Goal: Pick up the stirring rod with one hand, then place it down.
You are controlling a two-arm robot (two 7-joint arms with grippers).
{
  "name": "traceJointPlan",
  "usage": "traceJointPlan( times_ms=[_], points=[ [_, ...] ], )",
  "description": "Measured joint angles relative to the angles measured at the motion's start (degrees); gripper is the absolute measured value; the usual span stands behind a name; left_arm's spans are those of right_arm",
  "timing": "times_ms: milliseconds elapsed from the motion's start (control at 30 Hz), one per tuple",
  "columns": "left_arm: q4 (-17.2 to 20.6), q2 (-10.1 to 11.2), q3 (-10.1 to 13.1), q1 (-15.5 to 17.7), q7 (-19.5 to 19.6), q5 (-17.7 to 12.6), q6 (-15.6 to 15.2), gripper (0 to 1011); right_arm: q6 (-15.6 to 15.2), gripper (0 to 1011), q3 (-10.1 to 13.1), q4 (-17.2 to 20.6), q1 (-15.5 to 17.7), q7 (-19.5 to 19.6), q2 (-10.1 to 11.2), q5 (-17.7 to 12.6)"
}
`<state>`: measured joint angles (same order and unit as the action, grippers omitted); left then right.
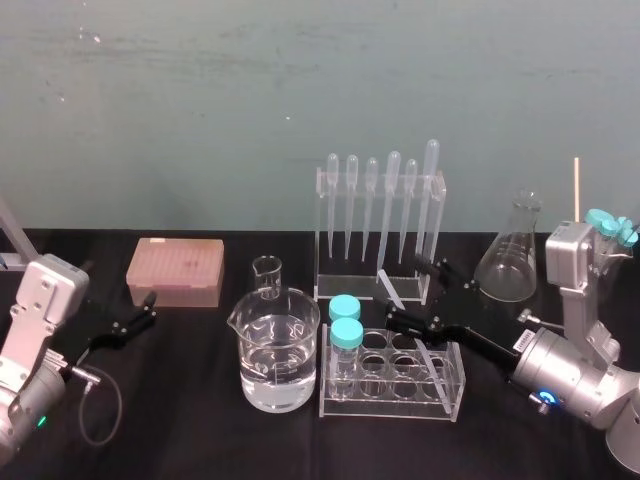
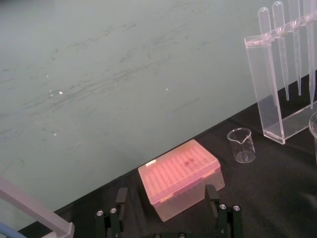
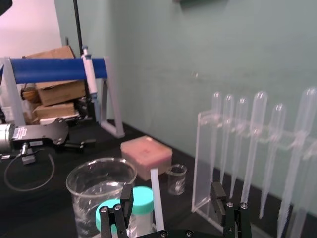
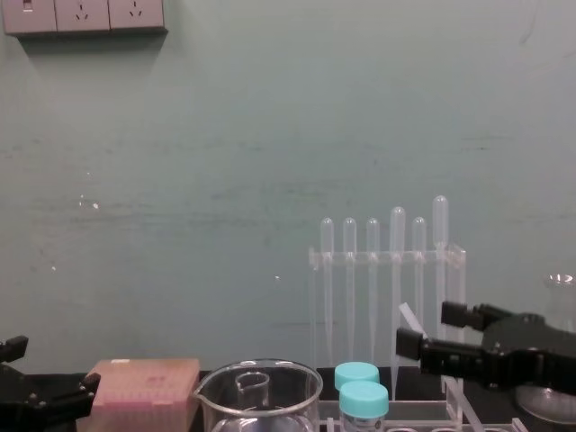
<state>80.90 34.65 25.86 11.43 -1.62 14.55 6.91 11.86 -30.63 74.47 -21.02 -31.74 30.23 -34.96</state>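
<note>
**My right gripper (image 1: 405, 291) spread wide around the stirring rod (image 1: 391, 287)**

My right gripper reaches in from the right, between the pipette rack (image 1: 325, 185) behind it and the test tube rack (image 1: 455, 400) in front. Its two black fingers stand far apart, released, clamping nothing. The stirring rod stands tilted in the gap between them. Its lower end sits down among the right-hand holes of the test tube rack, and its upper end leans toward the pipette rack. Through my wrist camera the rod is nearer one finger (image 3: 125, 201) than the other. I cannot tell whether it touches that finger. My left gripper (image 1: 148, 310) rests low over the table (image 1: 200, 420) on the left, just in front of the pink box (image 1: 175, 270), fingers apart and holding nothing.
</note>
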Motion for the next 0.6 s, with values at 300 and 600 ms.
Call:
traceJointPlan(
  times_ms=[300, 600],
  points=[
    [0.0, 0.0, 0.0, 0.0, 0.0, 0.0, 0.0, 1000, -6.3, 1000, -0.4, -1.5, -1.4, -3.5, -0.7, -1.0],
    [0.0, 0.0, 0.0, 0.0, 0.0, 0.0, 0.0, 1000, -7.3, 1000, -0.3, -1.6, -1.6, -3.6, -0.8, -0.8]
  ],
)
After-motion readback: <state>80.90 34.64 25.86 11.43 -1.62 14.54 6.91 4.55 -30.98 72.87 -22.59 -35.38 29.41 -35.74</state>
